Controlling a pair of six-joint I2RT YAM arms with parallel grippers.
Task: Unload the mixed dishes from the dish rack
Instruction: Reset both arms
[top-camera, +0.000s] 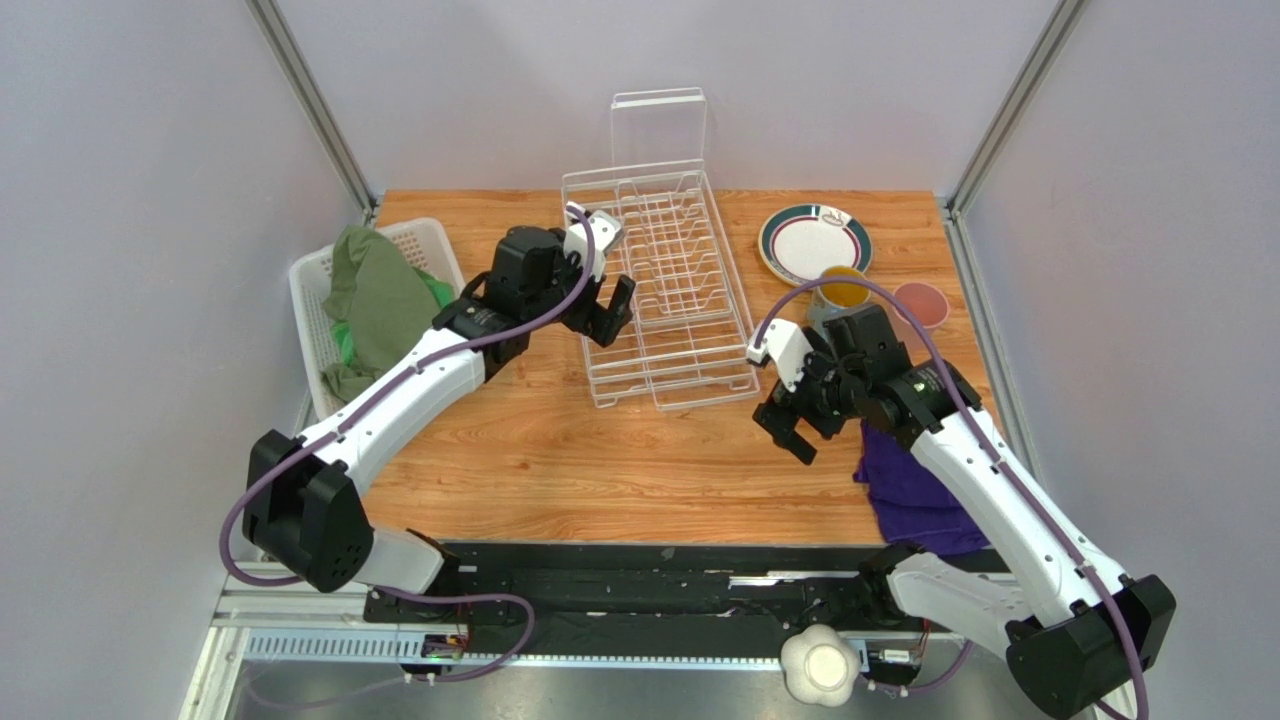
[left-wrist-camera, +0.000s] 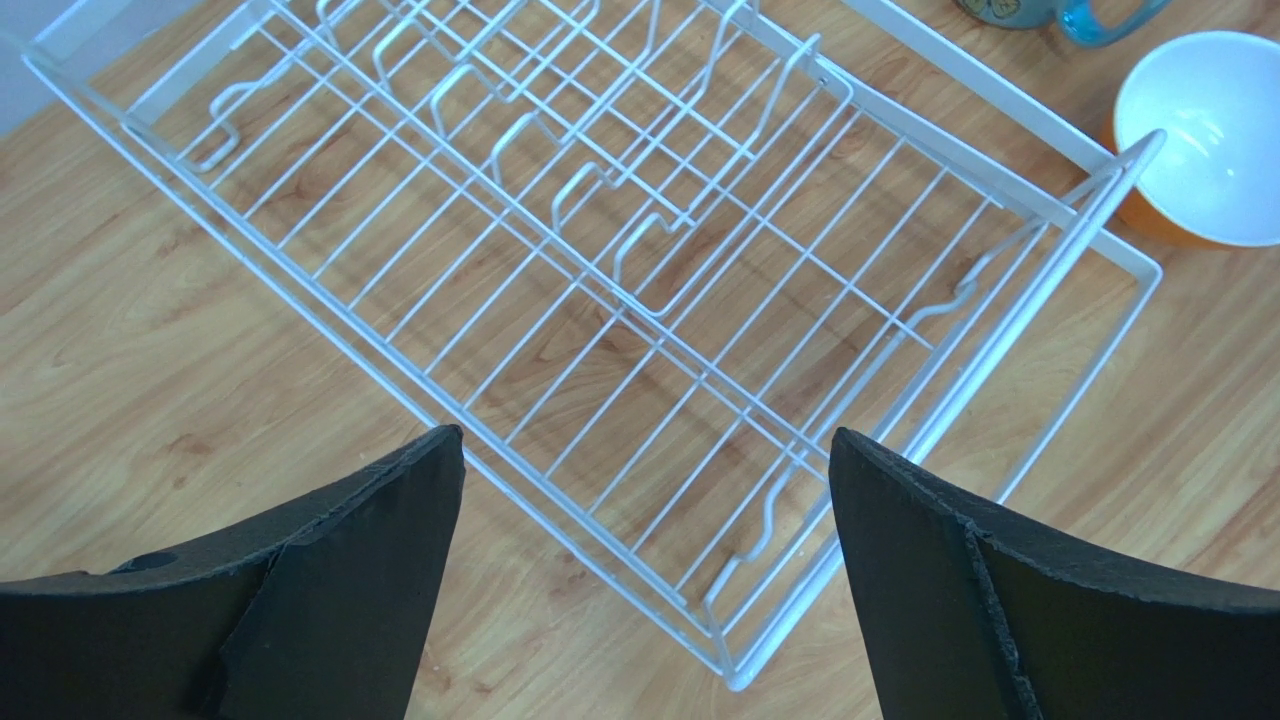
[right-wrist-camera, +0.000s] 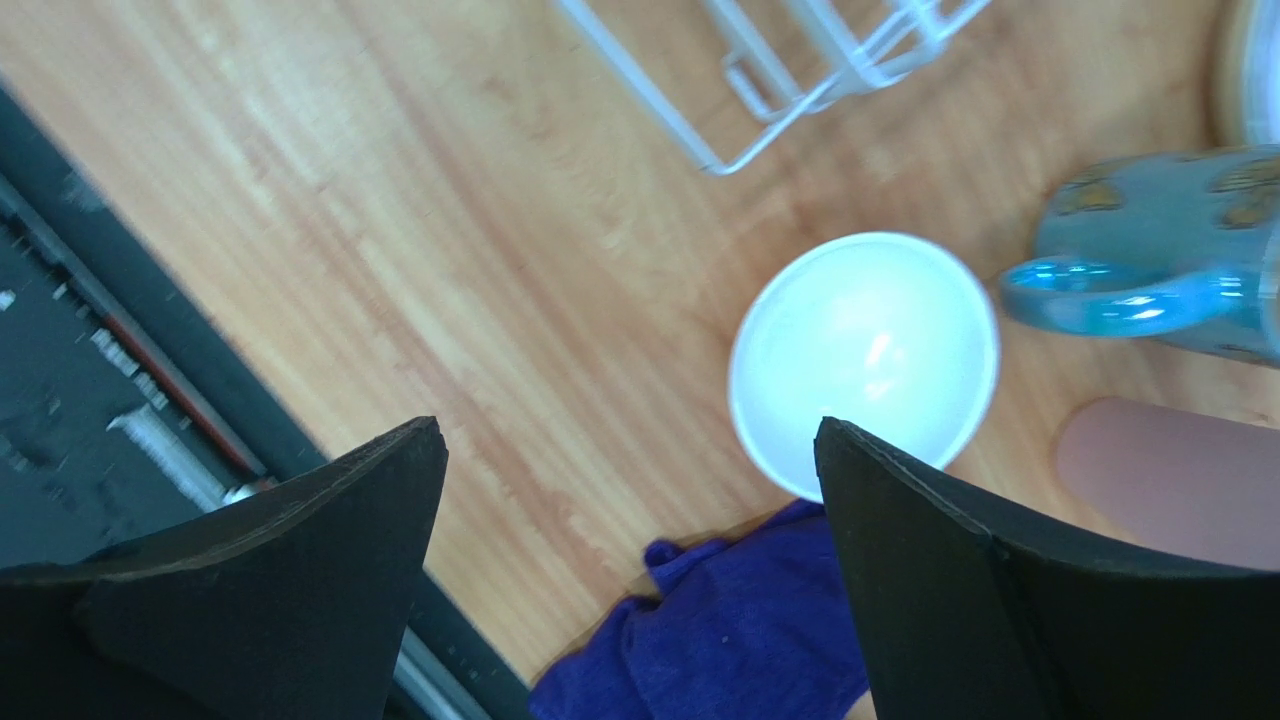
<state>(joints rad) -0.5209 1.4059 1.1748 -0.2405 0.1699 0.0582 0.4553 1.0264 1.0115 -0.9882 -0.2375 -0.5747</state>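
Note:
The white wire dish rack (top-camera: 669, 285) stands mid-table with no dishes in it, its clear panel (top-camera: 658, 128) upright at the far end. My left gripper (top-camera: 609, 308) is open and empty over the rack's left rim; the left wrist view shows the rack (left-wrist-camera: 932, 135) below the gripper (left-wrist-camera: 643, 438). My right gripper (top-camera: 796, 420) is open and empty right of the rack. On the table are the dark-rimmed plate (top-camera: 815, 240), blue mug (top-camera: 845, 296) and pink cup (top-camera: 921, 305). The right wrist view shows the orange bowl's white inside (right-wrist-camera: 864, 360), the mug (right-wrist-camera: 1165, 255) and the pink cup (right-wrist-camera: 1180, 480). The pale yellow plate and small white cup are out of view.
A white slatted basket (top-camera: 425, 240) holding green cloth (top-camera: 376, 293) sits at the left edge. A purple cloth (top-camera: 917, 495) lies near the right front, under my right arm. A white lobed object (top-camera: 819, 668) rests on the front rail below the table.

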